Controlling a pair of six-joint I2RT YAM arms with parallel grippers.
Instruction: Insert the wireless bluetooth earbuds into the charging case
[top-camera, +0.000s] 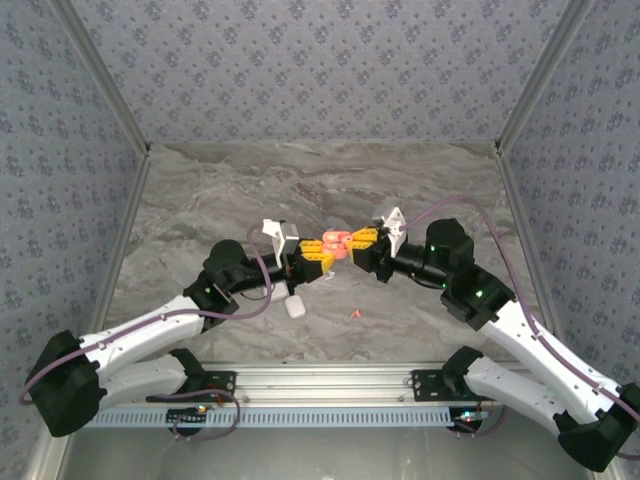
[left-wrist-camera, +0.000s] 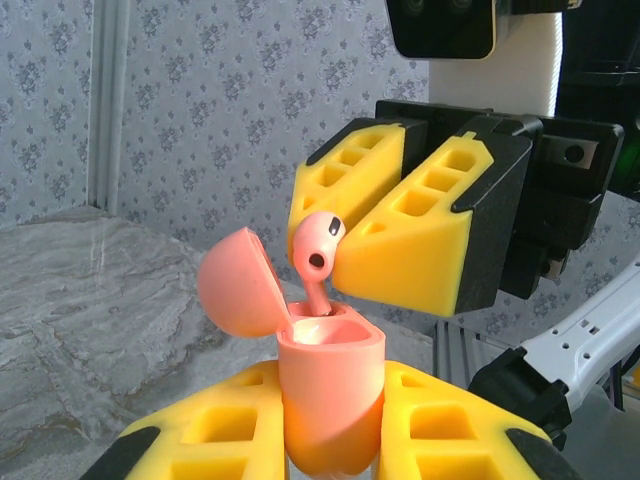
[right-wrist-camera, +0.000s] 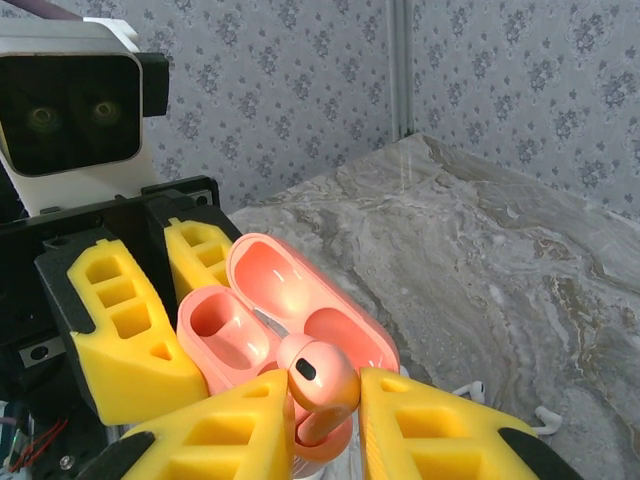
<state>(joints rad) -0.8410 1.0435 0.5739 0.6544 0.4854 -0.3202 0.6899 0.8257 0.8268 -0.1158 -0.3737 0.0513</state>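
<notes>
- Your left tool (left-wrist-camera: 332, 400) grips the open pink case (left-wrist-camera: 330, 345).
- Your right tool (right-wrist-camera: 322, 415) pinches a pink earbud (right-wrist-camera: 318, 372), stem in that case.
- Right wrist: white earbuds (right-wrist-camera: 545, 414) lie on the worktop (right-wrist-camera: 520, 270).

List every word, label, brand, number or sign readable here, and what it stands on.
None readable. The orange-red charging case in the left claw, the earbud in the right claw, the yellow pads, the white case on the table and the wrist camera housing show no print.
</notes>
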